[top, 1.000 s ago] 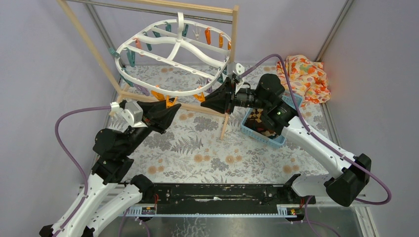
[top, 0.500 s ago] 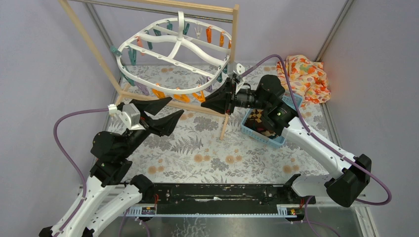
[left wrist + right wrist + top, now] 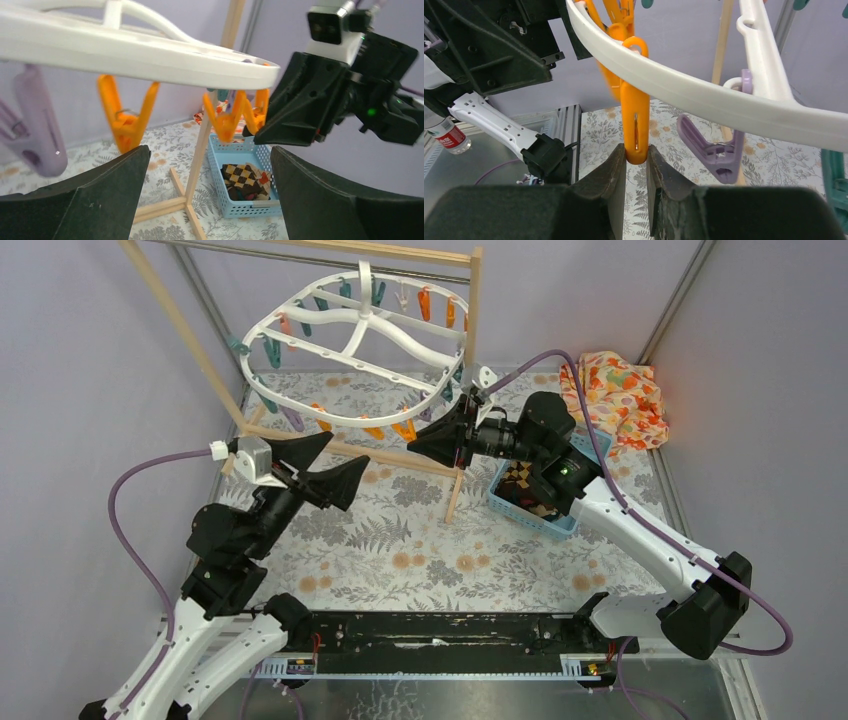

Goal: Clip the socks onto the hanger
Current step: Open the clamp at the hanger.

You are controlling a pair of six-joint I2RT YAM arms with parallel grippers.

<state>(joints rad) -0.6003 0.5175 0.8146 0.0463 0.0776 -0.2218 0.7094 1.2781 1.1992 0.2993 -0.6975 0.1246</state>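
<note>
hanger (image 3: 704, 95) hangs off wood rack (image 3: 470, 310), rim tilted, pegs dangling under it. R claw (image 3: 636, 167) sits right under the rim, jaws nearly closed, pinching bottom end of an orange peg (image 3: 635, 120). Peg is upright, its top loop on the rim. purple peg (image 3: 716, 150) hangs just right of R claw, not touched. L claw (image 3: 209, 150) is spread wide, holds nothing. Its fingers sit below the rim w/ other orange pegs (image 3: 125, 120) hanging above the gap, no contact. R claw faces it from across, up and to the right in L wrist view. checked sock (image 3: 245, 180) not clipped, lies loose in blue basket (image 3: 250, 207) on the table, beyond and below L claw, under R arm's wrist in top view. floral cloth (image 3: 615, 390) is bunched behind R arm, well apart from both claws.
</note>
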